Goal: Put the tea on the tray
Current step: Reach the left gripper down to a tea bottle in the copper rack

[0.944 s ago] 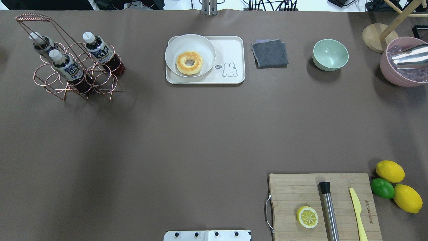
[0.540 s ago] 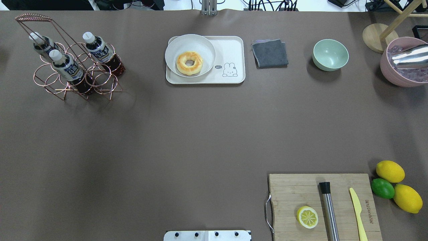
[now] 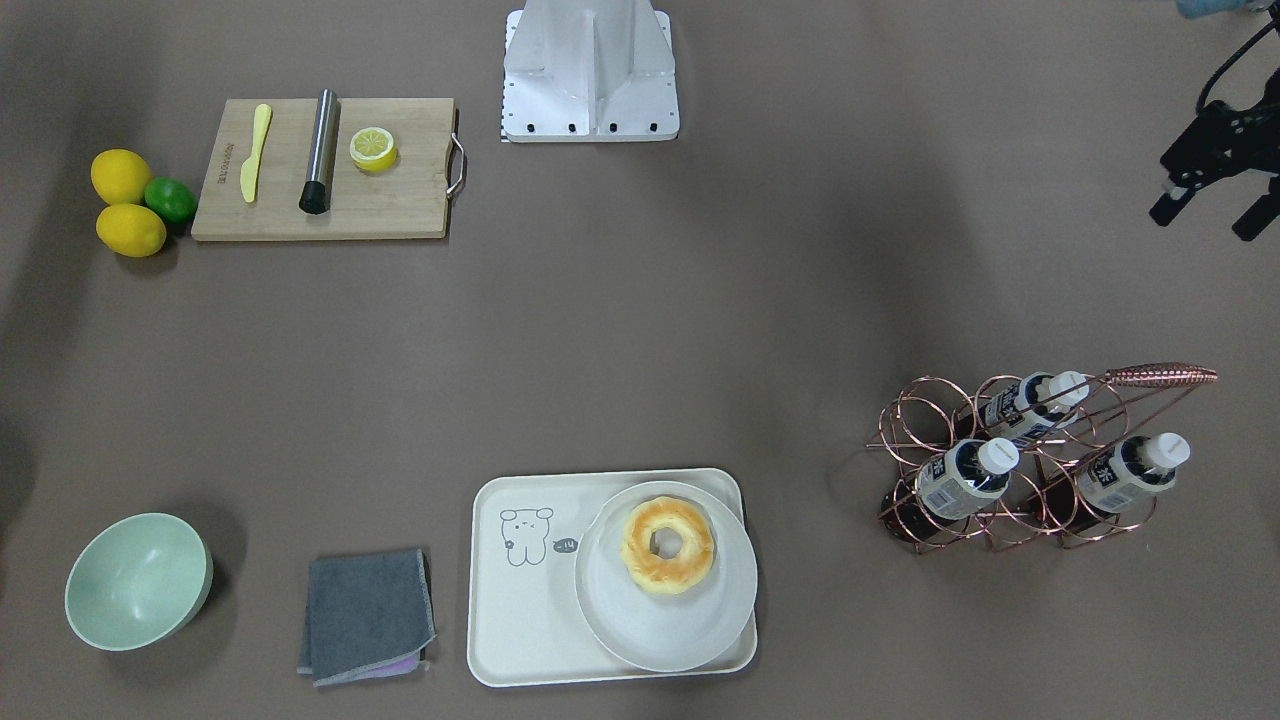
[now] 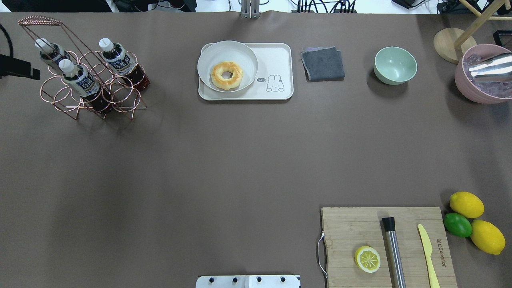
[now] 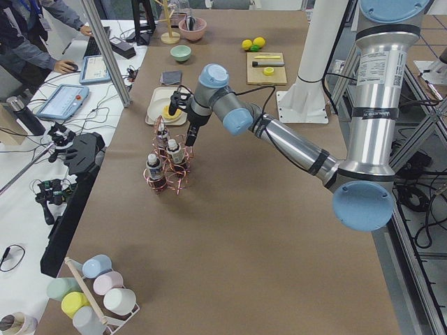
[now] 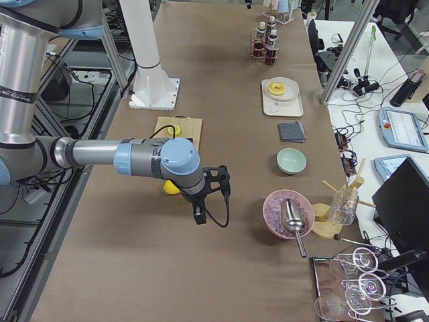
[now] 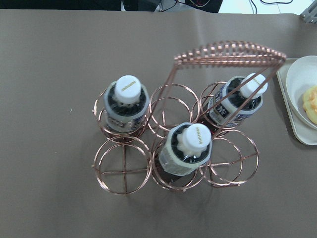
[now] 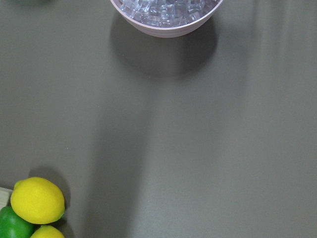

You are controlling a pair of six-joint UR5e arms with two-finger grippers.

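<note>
While our left claw (image 3: 1198,222) hangs spread and empty near the rack (image 7: 228,51), the tea (image 4: 120,63), one of three alike, stands in it, well apart from the tray (image 4: 276,56) holding a plated doughnut (image 4: 227,75); our right claw (image 6: 200,216) is parted too.

A cream tray (image 3: 520,625) lies on the brown table (image 3: 640,350), bearing a white plate (image 3: 660,632) with a doughnut (image 3: 668,546). Well apart, toward the view's right, three tea bottles (image 3: 965,478) lean in a copper wire rack (image 3: 925,415). The left claw (image 3: 1205,222) hangs at the upper right edge, its prongs apart.
</note>
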